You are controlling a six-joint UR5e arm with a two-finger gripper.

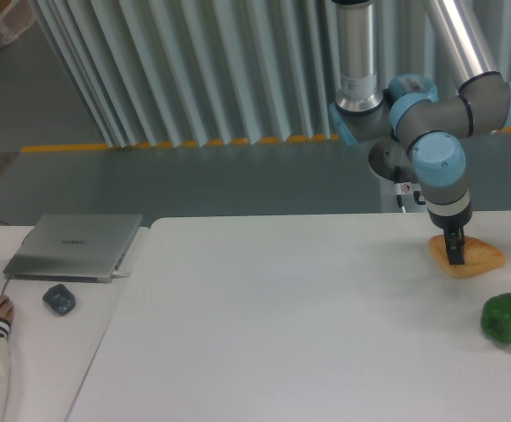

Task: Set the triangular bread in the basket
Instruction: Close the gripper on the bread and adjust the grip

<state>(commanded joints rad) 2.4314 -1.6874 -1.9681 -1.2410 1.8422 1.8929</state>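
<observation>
Golden-tan and flat, the triangular bread lies on the white tabletop, right under the end effector, which points straight down at it; the dark tips sit on or just over the bread's near-left part, and I cannot tell if they are open, shut or holding it, for they look like one thin dark bar from this side. To do this step well, I think the tips should go down on both sides of the bread, squeeze softly so it does not crumble, then lift straight up; no basket shows in this one view. The bread has round corners and a paler middle; the shiny green pepper sits near, below and to the right of the end effector, apart from the bread.
</observation>
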